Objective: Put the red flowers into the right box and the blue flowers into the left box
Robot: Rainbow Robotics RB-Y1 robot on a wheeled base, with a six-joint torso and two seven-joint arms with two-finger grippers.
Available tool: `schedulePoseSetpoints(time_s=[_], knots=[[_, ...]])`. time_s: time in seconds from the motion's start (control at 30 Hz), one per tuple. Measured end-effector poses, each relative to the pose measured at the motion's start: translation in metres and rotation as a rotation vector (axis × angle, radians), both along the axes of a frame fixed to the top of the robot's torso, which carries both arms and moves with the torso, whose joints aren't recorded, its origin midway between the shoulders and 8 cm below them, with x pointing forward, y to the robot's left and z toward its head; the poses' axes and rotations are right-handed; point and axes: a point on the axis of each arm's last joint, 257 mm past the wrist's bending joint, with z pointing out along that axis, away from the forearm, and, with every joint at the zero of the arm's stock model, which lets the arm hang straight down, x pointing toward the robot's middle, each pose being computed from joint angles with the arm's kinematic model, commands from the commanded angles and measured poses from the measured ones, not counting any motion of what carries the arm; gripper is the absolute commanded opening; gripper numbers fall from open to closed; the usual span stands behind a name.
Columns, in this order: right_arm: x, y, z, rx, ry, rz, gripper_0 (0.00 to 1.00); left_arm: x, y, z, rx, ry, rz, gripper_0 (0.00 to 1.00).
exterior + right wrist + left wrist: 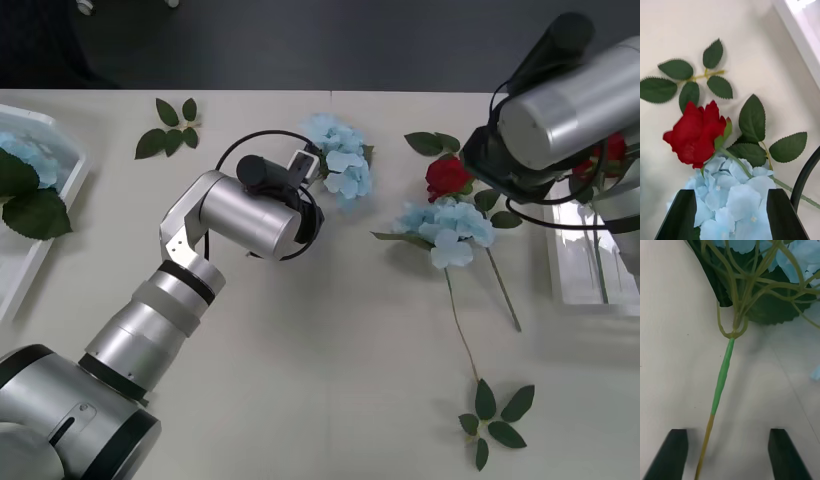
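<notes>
A red flower (447, 177) lies at the table's right centre, its bloom touching a blue flower (447, 225) just nearer to me. My right gripper (730, 193) hovers open over both, with the red flower (696, 137) and blue flower (733, 198) ahead of its black fingers (679, 215). A second blue flower (340, 160) lies at the centre back. My left gripper (728, 433) is open low over the table, its fingers either side of that blue flower's stem (722, 378). The left box (62, 200) holds a blue flower (20, 150). The right box (590, 270) holds a red flower (612, 155), partly hidden by my right arm.
Bloomless leaf sprigs lie at the back left (170, 128), near the front right (495, 420), and one more leaf sprig (688, 80) lies beyond the rose. A black cable (805, 176) hangs beside my right gripper. The table's far edge runs along the back.
</notes>
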Motion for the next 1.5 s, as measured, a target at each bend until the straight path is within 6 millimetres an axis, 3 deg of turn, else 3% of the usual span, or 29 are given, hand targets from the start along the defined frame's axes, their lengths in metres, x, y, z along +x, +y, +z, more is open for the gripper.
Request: schedulePoseSetpoints(time_s=[0.2, 0.37, 0.5, 0.7, 0.87, 0.97, 1.03, 1.13, 1.33, 1.5], knots=[[-0.007, -0.028, 0.016, 0.090, -0.062, -0.068, 0.54, 0.000, 0.000, -0.001, 0.000, 0.002, 0.000, 0.00], [-0.032, -0.045, -0.004, -0.027, -0.035, 0.101, 0.54, 0.000, 0.000, 0.000, 0.000, 0.001, 0.000, 0.00], [-0.043, -0.045, -0.022, -0.091, -0.019, 0.213, 0.55, 0.002, -0.003, 0.008, -0.009, -0.016, -0.006, 0.00], [-0.048, -0.042, -0.031, -0.185, -0.002, 0.372, 0.54, 0.002, -0.008, 0.050, -0.080, -0.044, -0.033, 0.00], [-0.047, -0.045, -0.031, -0.284, 0.007, 0.490, 0.54, -0.007, 0.008, 0.098, -0.082, -0.098, -0.067, 0.00], [-0.046, -0.048, -0.030, -0.330, 0.010, 0.533, 0.54, -0.020, 0.020, 0.116, -0.076, -0.130, -0.076, 0.00], [-0.046, -0.049, -0.030, -0.378, 0.016, 0.593, 0.54, -0.032, 0.032, 0.126, -0.103, -0.138, -0.060, 0.00], [-0.046, -0.049, -0.030, -0.416, 0.021, 0.641, 0.54, -0.050, 0.065, 0.140, -0.169, -0.150, 0.011, 0.00], [-0.045, -0.056, -0.029, -0.478, 0.030, 0.681, 0.54, -0.092, 0.161, 0.146, -0.214, -0.161, 0.212, 0.00], [-0.048, -0.058, -0.033, -0.574, 0.054, 0.817, 0.54, -0.122, 0.225, 0.149, -0.191, -0.139, 0.349, 0.00]])
